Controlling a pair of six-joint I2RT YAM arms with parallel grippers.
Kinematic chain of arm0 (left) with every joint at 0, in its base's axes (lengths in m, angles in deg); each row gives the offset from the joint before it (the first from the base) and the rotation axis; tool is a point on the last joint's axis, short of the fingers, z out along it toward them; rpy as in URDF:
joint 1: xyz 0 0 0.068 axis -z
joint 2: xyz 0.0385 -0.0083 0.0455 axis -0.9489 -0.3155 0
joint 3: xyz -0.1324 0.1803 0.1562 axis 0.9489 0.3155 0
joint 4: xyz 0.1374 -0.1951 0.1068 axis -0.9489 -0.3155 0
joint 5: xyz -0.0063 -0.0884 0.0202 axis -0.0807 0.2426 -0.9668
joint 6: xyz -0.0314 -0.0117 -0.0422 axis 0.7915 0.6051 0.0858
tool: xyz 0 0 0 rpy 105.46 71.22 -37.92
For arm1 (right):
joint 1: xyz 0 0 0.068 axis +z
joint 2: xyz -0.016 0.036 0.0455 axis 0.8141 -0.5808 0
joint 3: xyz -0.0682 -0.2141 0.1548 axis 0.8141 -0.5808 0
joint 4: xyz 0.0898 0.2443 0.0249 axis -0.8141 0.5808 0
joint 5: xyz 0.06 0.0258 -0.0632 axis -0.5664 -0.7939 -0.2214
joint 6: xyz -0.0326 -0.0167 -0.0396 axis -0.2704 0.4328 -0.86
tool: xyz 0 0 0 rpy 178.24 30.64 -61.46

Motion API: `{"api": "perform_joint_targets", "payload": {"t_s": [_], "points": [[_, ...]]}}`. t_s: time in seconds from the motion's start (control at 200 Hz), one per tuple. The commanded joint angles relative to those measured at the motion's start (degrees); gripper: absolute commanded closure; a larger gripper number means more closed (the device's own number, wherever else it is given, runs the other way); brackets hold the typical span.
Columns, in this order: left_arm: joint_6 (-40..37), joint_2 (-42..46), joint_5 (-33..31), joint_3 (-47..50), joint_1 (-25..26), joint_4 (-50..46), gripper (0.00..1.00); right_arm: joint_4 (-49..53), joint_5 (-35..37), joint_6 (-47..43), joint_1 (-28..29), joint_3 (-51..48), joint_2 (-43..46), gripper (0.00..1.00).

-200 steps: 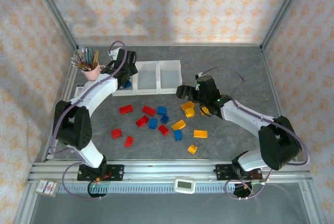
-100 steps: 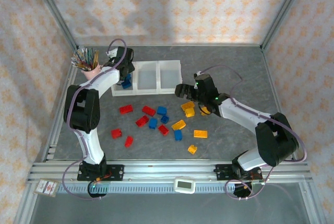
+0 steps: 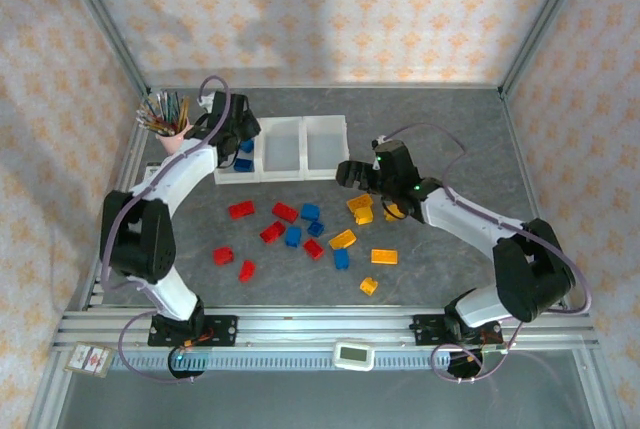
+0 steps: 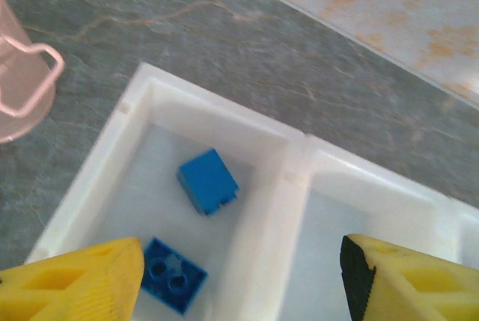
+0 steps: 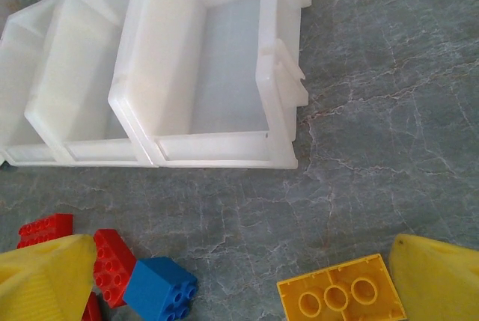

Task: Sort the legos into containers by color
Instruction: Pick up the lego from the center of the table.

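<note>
Legos, small chunky plastic bricks in red, blue and yellow-orange (image 3: 285, 212), are scattered loose across the middle of the grey desk (image 3: 450, 129). Two blue bricks (image 4: 208, 181) are contained in the left compartment of the translucent-white three-bin plastic tray (image 3: 303, 149), which is placed toward the far edge of the desk, left of centre. The left claw (image 4: 239, 283) is positioned above that compartment, fingers apart, nothing gripped. The right claw (image 5: 239, 276) is positioned over the desk near the tray's near right corner, fingers spread wide and empty; a flat yellow brick (image 5: 340, 298) lies just beside its right finger. A pink cup (image 3: 172, 139) of pencils is located just left of the tray.
</note>
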Motion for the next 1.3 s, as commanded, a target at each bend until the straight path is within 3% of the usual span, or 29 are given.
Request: {"api": "perform_joint_targets", "payload": {"t_s": [0.0,0.255,0.551,1.001,1.291], "points": [[-0.54,4.45,2.10,3.43,5.04,-1.26,0.28,1.91,0.10,-1.19,-0.99,-1.82,2.99,0.00],[2.95,10.95,0.17,13.02,18.96,-3.14,0.27,1.98,-1.71,-0.29,-4.73,-9.35,7.59,0.00],[5.41,6.01,-2.42,13.85,31.20,-7.95,0.27,1.93,-3.08,-2.42,-6.20,-14.44,10.16,0.00],[-1.56,-8.15,-1.34,6.93,32.01,-7.33,0.28,1.06,-2.59,-2.54,-6.20,-15.35,10.30,0.00],[-1.86,-12.02,-1.43,5.84,31.97,-7.39,0.36,0.44,-2.46,-2.67,-6.20,-15.42,9.80,0.00]]}}
